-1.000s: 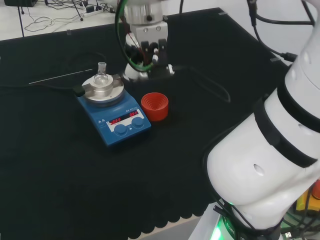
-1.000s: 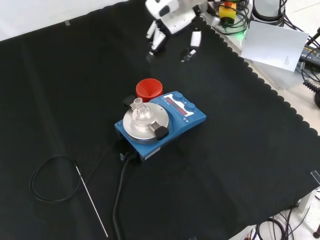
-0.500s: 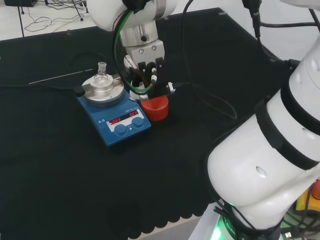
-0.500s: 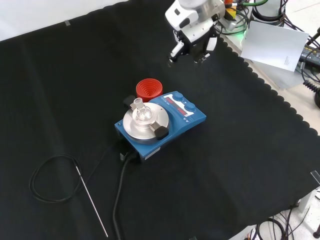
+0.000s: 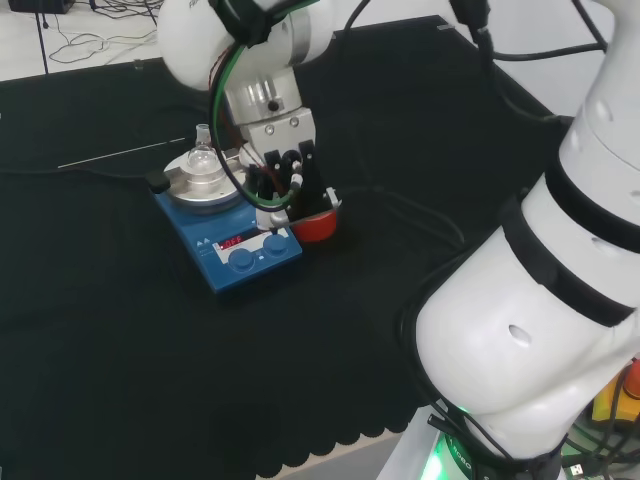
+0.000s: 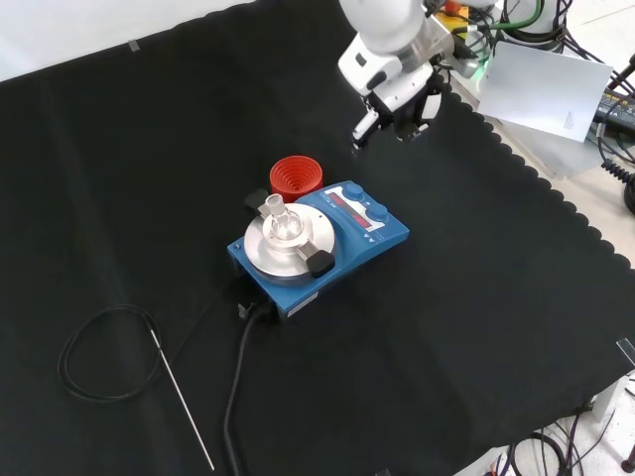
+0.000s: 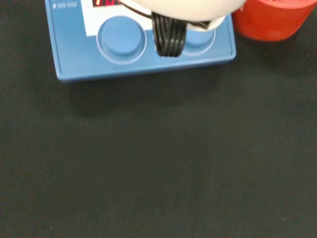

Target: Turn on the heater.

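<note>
Heater (image 6: 342, 238), blue, sitting mid-cloth beside a red ring (image 6: 296, 176), 2 knobs (image 7: 121, 37) untouched; hand (image 6: 397, 94) hovering above its front edge, fingers hanging relaxed and holding nothing, approaching; next move is likely lowering onto 1 knob.

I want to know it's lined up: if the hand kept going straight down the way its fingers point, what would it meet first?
Probably the heater's front panel by its knobs, where the hand hovers; depth is unclear.

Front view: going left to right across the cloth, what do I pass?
Cable loop → metal rod → heater, with the red stand behind it → hand.
</note>
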Motion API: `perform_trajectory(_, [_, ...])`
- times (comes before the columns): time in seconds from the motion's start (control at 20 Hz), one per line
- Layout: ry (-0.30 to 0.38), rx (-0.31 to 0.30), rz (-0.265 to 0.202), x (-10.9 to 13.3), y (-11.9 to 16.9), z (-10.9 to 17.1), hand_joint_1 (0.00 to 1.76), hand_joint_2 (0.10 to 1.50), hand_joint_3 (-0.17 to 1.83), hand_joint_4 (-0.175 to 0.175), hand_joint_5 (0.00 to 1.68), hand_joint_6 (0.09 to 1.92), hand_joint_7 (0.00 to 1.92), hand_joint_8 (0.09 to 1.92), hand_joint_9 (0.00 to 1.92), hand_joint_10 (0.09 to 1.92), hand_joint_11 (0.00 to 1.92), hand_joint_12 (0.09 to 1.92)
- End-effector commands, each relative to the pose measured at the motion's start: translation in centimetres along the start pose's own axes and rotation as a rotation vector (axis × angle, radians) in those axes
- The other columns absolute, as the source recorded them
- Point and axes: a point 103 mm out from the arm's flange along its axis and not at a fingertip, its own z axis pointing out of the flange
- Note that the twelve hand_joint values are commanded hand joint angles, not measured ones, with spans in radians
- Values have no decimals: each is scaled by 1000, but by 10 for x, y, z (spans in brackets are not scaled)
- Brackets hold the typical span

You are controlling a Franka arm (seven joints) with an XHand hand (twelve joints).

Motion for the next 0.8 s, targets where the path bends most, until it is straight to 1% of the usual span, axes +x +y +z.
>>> perform_trajectory(0.05, [-16,59,-19,19,4,19,1377,715,894,-55,276,811,1524,1501,1684,1440,1471,1338])
perform_trajectory(0.45, [-23,96,-23,26,9,34,1379,708,920,-49,264,797,1527,1508,1684,1447,1468,1350])
perform_trajectory(0.65, [-32,129,-26,25,14,43,1381,705,927,-44,239,781,1528,1510,1684,1448,1469,1353])
perform_trajectory(0.8, [-33,161,-32,26,19,49,1389,695,951,-37,208,719,1530,1517,1685,1456,1462,1363])
